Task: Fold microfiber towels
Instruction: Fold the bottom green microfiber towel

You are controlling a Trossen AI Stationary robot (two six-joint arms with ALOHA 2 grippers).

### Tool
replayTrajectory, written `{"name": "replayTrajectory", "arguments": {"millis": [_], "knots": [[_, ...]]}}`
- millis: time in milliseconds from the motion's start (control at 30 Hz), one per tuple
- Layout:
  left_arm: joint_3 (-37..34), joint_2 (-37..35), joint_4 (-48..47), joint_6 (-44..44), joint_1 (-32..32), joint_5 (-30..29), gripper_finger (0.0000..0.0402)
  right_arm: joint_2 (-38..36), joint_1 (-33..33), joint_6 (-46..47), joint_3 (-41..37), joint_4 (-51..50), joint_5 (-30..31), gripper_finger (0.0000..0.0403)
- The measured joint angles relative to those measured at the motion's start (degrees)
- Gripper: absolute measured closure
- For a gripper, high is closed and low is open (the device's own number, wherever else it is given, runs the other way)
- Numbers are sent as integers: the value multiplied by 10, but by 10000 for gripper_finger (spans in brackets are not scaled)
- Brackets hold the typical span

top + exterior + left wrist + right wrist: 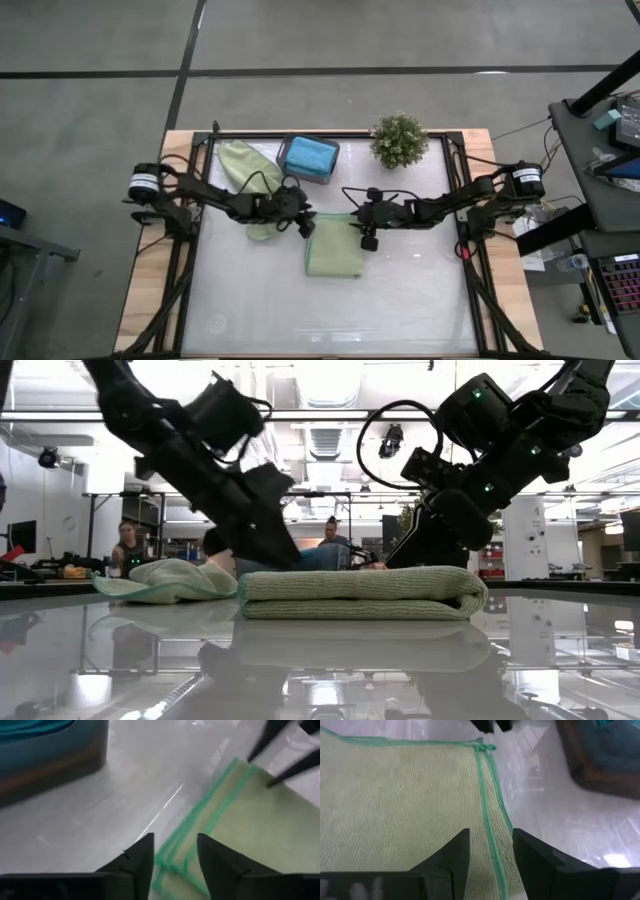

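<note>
1. High view: folded sage towel (pixel 333 246) mid-table, second sage towel (pixel 243 170) crumpled far left, blue towel (pixel 309 155) in tray (pixel 285 163)
2. Low view: fold done, flat
3. Left wrist: left gripper (pixel 174 854) parted over towel corner, pinching nothing
4. Right wrist: right gripper (pixel 490 851) parted above hem, empty; next, staying at folded towel, left gripper closing there again

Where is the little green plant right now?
In the high view, the plant sits at the table's far edge, right of the middle, just right of the dark tray holding a blue towel.
</note>
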Motion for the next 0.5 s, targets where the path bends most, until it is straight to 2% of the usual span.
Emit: {"name": "replayTrajectory", "arguments": {"millis": [133,367,500], "knots": [[27,33,-3,-14,1,5,239,0,0,-1,0,-1,0,264],[71,63,-106,-48,5,0,235,0,0,0,0,-5,0,264],[81,71,-132,-57,4,-13,236,0,0,0,0,-5,0,264]]}}
